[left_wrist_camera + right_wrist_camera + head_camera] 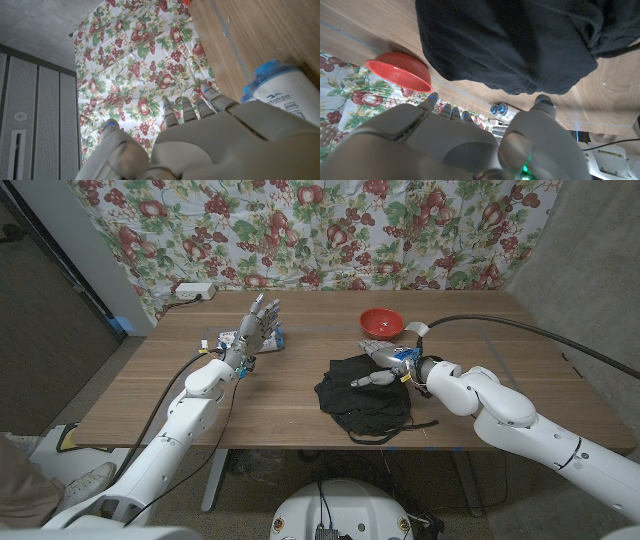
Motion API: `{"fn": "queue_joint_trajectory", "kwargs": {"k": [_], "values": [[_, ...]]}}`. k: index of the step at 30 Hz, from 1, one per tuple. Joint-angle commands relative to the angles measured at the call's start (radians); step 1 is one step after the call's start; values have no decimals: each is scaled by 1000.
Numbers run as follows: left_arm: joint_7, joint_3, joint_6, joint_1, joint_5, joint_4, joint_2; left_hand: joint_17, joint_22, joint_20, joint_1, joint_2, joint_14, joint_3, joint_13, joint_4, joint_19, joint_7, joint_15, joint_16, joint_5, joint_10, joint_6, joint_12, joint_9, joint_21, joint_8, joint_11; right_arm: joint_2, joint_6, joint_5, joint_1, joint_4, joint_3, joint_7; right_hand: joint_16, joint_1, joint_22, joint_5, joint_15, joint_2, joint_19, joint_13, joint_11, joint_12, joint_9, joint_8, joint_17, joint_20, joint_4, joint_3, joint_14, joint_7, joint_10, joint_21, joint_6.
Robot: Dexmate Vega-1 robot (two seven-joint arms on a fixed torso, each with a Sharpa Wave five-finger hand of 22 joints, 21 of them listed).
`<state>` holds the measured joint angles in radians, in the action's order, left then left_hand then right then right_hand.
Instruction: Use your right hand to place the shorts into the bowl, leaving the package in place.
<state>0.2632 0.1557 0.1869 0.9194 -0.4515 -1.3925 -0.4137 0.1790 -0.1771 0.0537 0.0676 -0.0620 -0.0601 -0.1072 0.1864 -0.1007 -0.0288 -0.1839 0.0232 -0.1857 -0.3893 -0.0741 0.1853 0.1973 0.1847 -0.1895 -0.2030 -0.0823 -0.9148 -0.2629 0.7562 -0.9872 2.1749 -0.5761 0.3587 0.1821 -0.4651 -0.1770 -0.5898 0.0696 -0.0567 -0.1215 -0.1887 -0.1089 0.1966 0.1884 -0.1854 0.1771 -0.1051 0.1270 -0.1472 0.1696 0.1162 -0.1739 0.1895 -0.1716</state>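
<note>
Head view shows the right hand (385, 364) low over the far edge of the crumpled black fabric shorts (365, 397), its fingers spread and holding nothing; whether the fingertips touch the cloth cannot be told. In the right wrist view the right hand (470, 145) has its fingers (434, 99) and thumb apart, with the shorts (510, 42) just ahead of them. The shorts lie in a heap on the wooden table (480, 340), spreading from under the hand back toward the robot, a dark drawstring trailing off the near side. Just beyond the hand, farther from the robot, sits the small red round bowl (381, 322), near but apart from the shorts. Well away on the other side, the left hand (258, 325) stands raised above the table, fingers spread upward and holding nothing. Just past it lies the blue-and-white plastic package (232, 340), close beside the left hand (210, 140) in the left wrist view. A flowered cloth (330, 230) hangs behind the table.
</note>
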Motion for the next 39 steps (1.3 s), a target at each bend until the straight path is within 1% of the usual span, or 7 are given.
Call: {"fn": "queue_joint_trajectory", "kwargs": {"k": [1, 19, 20, 21, 23, 26, 39], "values": [[-2, -4, -2, 16, -2, -19, -2, 2, -2, -3, -2, 9, -5, 1, 2, -1, -3, -1, -3, -4, -4, -4, 13, 7, 4, -8, 1, -5, 6, 26, 9, 5, -12, -9, 15, -2, -14, 1, -10, -4, -1, -11, -1, 3, 4, 4, -9, 2, -1, 5, -1, 97, 7, -81, -2, -95], [4, -1, -2, 14, -4, -16, -2, 2, -2, -4, -2, 10, -6, 3, 2, -1, -3, 2, -4, -4, -4, -4, 13, 6, 4, -8, 2, -4, 22, 63, 44, 23, -37, -28, 33, -1, -36, 1, -19, -2, -6, -14, -1, 2, 5, 4, -8, 2, -7, 13, 4, 99, 7, -86, -1, -105], [4, -2, -2, 14, -4, -17, -1, 2, -2, -4, -2, 10, -5, 3, 2, -1, -3, 2, -4, -4, -4, -4, 13, 6, 4, -8, 2, -4, 23, 65, 47, 23, -39, -28, 31, -1, -38, 1, -20, -2, -6, -14, -1, 6, 5, 4, -8, 2, -7, 13, 5, 100, 7, -86, -1, -105], [4, -2, -2, 14, -5, -17, -1, 2, -2, -4, -2, 10, -5, 4, 2, -1, -3, 1, -5, -4, -4, -4, 12, 6, 4, -8, 2, -5, 24, 67, 46, 26, -40, -30, 38, -1, -48, 1, -24, -5, -6, -14, -1, 35, 7, 4, -10, 2, -7, 16, 5, 102, 2, -86, 0, -106], [4, -2, -3, 14, -5, -17, -1, 2, -2, -4, -2, 10, -6, 4, 2, -1, -3, 0, -5, -4, -4, -4, 13, 6, 4, -8, 2, -4, 27, 70, 50, 30, -44, -33, 43, -1, -52, 1, -26, -5, -5, -12, -1, 43, 7, 4, -10, 2, -7, 17, 6, 101, -6, -85, 1, -106], [4, -2, -5, 16, -5, -20, -2, 2, -2, -4, -2, 10, -5, 5, 2, 0, -3, 0, -4, -4, -4, -4, 13, 6, 4, -8, 2, -6, 31, 76, 53, 38, -51, -38, 55, -2, -60, 1, -30, -1, -4, -13, -1, 19, 6, 4, -8, 2, -7, 19, 6, 107, -3, -92, 1, -114], [5, -6, -3, 20, -9, -19, -1, 2, -2, -4, -6, 10, -5, 8, 2, 1, -3, 3, -5, -4, -3, -7, 16, 7, 4, -8, 1, -5, 46, 104, 57, 55, -76, -51, 71, -1, -73, 0, -35, 1, -3, -9, -1, 13, 6, 4, -7, 2, -10, 21, 6, 108, -6, -96, 3, -123]]}}
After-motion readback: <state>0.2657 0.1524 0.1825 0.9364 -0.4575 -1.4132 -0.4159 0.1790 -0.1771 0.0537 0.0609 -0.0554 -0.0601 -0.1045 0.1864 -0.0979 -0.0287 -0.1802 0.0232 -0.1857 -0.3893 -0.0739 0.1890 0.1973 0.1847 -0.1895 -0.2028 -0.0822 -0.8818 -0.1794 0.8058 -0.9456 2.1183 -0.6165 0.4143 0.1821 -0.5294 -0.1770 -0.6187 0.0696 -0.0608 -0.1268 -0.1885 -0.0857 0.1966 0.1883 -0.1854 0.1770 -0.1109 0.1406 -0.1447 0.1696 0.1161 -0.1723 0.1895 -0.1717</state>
